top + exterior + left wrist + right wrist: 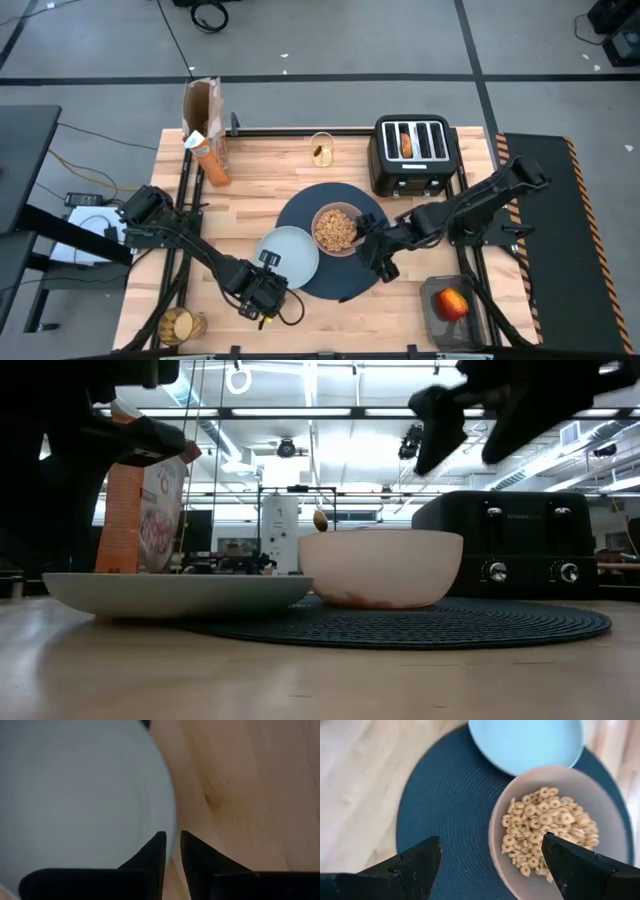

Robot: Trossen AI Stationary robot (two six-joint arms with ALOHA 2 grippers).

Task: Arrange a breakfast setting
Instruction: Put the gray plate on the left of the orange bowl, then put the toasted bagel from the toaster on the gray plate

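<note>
The navy placemat (345, 280) lies mid-table. On it stands the pinkish bowl (380, 568) full of cereal (545, 825). The pale blue-grey plate (288, 255) lies with its right part on the placemat's left edge and the rest over the wood. My left gripper (262, 290) is at the plate's near-left rim, starting to open. My right gripper (378, 255) hovers open above the placemat, just right of the bowl, touching nothing. The bagel (406, 143) sticks up from the toaster (412, 155). The amber tumbler (322, 150) stands far centre. The red apple (452, 303) lies at near right. My left gripper (172, 837) has the plate's rim (171, 822) between its two fingers, one over the plate's inside and one outside it, with only a narrow gap showing. The fingers come steeply from above. The plate sits low and level on the placemat's edge and the table.
An orange cereal box (205, 130) stands at far left beside an open brown bag. The apple lies in a black tray (440, 320) at near right. A round woven thing (180, 325) lies at the near left corner. Bare wood shows in front of the placemat.
</note>
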